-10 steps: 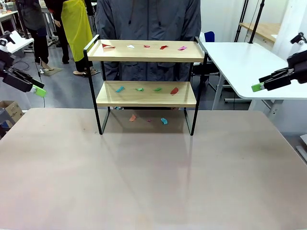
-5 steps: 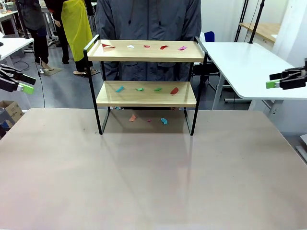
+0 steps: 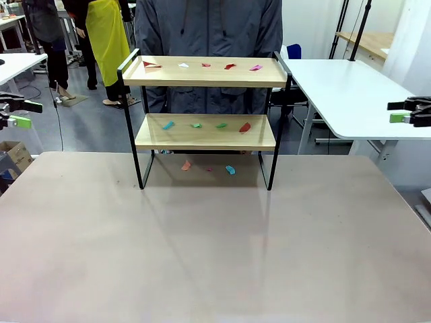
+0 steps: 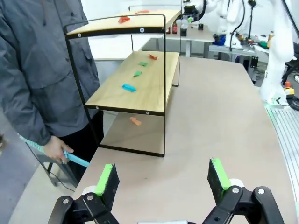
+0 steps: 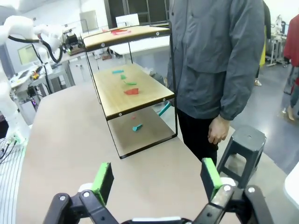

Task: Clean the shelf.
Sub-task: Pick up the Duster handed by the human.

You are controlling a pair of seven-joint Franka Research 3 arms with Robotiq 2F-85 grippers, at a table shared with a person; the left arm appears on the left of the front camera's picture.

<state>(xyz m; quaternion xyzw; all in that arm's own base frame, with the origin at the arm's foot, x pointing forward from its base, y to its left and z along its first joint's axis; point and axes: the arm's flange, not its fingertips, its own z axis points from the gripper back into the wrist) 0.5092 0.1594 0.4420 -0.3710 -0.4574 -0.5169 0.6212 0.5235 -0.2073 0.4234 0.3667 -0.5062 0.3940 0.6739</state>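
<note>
Zero scraps cleared is my reading of the task state: every level of the shelf (image 3: 205, 142) carries litter, and I hold nothing.

1. Left jaws. Position: far left edge of the front view, off the tabletop (image 3: 202, 256) and well apart from the shelf. State: spread fully, green pads (image 4: 106, 184) wide apart with bare air between them; no object gripped.

2. Shelf. Position: far middle of the tabletop, upright, with a person (image 3: 209, 27) in a grey jacket standing just behind it.
- Upper board (image 3: 202, 79), left to right: a red scrap (image 3: 151, 64), a white scrap (image 3: 183, 65), two more red ones, a pink scrap (image 3: 256, 67). Five in all.
- Lower board (image 3: 155, 140), left to right: a blue scrap (image 3: 168, 125), two green ones, one red. Four in all.
- Tabletop under the lower board: an orange scrap (image 3: 186, 165), a tiny one whose colour I cannot tell, and a second blue one.
- In the left wrist view the person's hand (image 4: 56, 149) holds a teal item (image 4: 77, 160); I cannot tell what it is.

3. Right jaws. Position: far right edge of the front view, off the tabletop, well apart from the shelf. State: spread fully, nothing between the pads (image 5: 210, 176).

4. Work left, in my judgement: all of it. Both boards and the strip beneath need clearing, and neither set of jaws is near the shelf yet.
</note>
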